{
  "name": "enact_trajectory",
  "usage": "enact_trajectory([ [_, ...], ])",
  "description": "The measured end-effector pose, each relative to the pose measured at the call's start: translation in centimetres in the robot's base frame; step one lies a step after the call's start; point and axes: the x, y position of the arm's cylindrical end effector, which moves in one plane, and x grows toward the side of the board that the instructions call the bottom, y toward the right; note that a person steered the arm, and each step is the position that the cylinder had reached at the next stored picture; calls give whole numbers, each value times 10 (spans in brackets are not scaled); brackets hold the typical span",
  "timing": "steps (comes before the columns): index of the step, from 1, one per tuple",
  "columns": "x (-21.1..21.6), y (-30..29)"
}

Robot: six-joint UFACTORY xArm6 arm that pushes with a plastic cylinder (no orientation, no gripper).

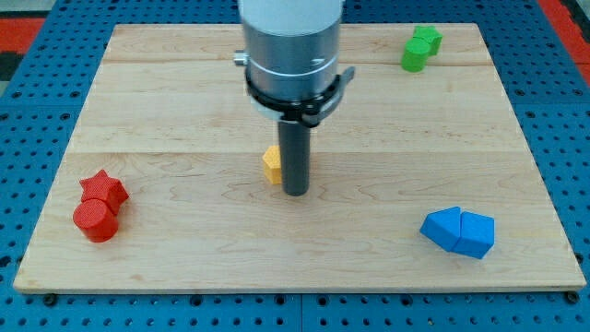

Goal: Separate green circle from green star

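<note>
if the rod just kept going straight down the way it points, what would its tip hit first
The table top: my tip already appears to rest on the wood, just to the view's right of the yellow block. No block lies under it, as far as I can tell.

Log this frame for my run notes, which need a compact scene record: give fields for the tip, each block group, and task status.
tip: my tip rests near the board's middle, just right of the yellow block
green pair: green circle and green star touching, at the view's top right
red pair: red star above red circle, touching, at the view's left
blue pair: two blue blocks side by side, lower right
surface: wooden board
task status: green blocks not yet separated; tip far from them
</note>
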Motion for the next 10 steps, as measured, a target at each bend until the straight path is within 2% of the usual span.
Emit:
enact_trajectory([
  [1, -9, 20],
  [4, -34, 3],
  [5, -39, 34],
  [7, -155, 172],
  [8, -193, 227],
  [10, -263, 242],
])
